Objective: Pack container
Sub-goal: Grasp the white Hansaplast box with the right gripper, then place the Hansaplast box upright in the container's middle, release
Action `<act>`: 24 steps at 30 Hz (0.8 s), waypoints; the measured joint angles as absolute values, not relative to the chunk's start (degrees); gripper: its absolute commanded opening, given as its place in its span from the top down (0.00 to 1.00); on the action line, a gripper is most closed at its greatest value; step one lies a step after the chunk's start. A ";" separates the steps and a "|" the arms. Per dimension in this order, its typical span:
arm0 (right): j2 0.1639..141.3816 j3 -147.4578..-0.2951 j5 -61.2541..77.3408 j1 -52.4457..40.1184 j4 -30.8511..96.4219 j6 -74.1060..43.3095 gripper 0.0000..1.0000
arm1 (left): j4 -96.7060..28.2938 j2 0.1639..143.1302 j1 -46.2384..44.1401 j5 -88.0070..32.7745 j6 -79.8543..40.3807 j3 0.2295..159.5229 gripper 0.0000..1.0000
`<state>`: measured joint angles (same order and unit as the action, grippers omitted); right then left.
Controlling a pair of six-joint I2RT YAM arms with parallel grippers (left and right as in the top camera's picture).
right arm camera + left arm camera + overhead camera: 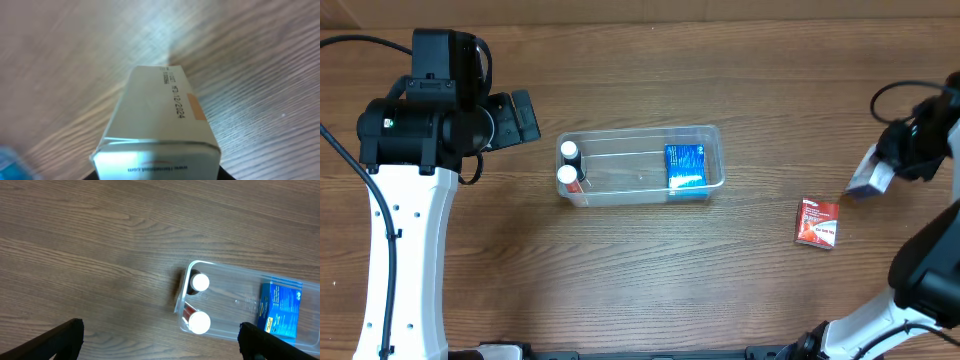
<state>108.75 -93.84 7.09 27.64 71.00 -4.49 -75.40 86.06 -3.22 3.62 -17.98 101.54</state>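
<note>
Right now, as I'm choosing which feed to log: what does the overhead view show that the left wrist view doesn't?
Only overhead: the red packet lying on the table, and the right end effector holding a pale box. Only left wrist: the left end effector plainly open, its fingers at the bottom corners. Both: the container, holding two white-capped bottles and a blue box.
</note>
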 measured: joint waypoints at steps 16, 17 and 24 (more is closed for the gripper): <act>96.73 -110.30 15.55 2.28 81.69 -3.38 0.65 | -75.37 86.06 -3.22 3.62 -17.98 101.54 0.00; 96.64 -110.37 16.01 -0.73 81.71 -3.33 0.64 | -75.40 86.06 -3.22 3.62 -17.98 101.54 0.00; 97.47 -110.34 17.74 -16.25 78.70 -5.76 0.64 | -75.37 86.06 -3.22 3.62 -17.98 101.54 0.00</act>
<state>97.47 -110.34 17.74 -16.25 78.70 -5.76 -75.37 86.06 -3.22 3.62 -17.98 101.54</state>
